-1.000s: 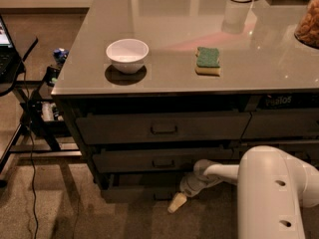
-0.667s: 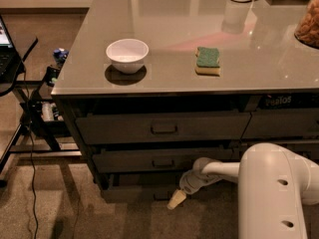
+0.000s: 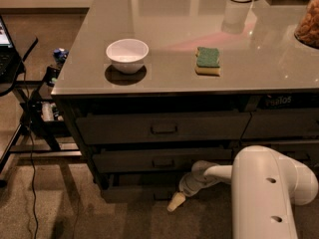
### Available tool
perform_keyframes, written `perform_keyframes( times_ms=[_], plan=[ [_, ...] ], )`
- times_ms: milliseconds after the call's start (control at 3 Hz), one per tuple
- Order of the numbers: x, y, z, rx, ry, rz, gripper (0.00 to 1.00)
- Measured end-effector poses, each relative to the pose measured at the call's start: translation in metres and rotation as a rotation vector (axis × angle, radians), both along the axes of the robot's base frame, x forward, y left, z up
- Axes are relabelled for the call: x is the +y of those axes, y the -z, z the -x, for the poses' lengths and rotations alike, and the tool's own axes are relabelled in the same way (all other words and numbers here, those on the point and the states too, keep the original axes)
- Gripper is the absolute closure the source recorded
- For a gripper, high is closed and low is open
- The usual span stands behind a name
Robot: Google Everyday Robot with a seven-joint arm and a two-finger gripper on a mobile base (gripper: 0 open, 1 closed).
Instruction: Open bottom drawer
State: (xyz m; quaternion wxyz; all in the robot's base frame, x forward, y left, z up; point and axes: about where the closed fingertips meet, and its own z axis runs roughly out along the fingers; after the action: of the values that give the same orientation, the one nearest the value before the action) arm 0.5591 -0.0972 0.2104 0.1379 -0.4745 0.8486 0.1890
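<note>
- Currently the bottom drawer (image 3: 132, 193) is the lowest front in the wide left-hand column. It sits just above the floor, under the middle drawer (image 3: 159, 162) and top drawer (image 3: 162, 128). It looks partly open.
- The gripper (image 3: 176, 202) is down at floor level, against that front and near its centre. The handle itself isn't clear from here, and I can't tell if the claw is wide or closed.
- The white arm (image 3: 264, 193) comes in low from the right.
- My read is that this is the reach/engage step, with no real pull made yet. The next move needs a firm catch on the handle, then a straight, level pull away from the cabinet.
- The glossy grey countertop (image 3: 169, 14) holds a white bowl (image 3: 127, 55) and a green sponge (image 3: 208, 60), well apart.
- The floor is carpet (image 3: 60, 208). A stand with cables (image 3: 32, 148) is off to the left.
</note>
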Motion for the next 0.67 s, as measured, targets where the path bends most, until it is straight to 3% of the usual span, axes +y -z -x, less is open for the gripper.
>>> perform_keyframes(
  times_ms=[667],
  plan=[
    [0.001, 0.031, 0.003, 0.020, -0.015, 0.006, 0.00]
  ],
)
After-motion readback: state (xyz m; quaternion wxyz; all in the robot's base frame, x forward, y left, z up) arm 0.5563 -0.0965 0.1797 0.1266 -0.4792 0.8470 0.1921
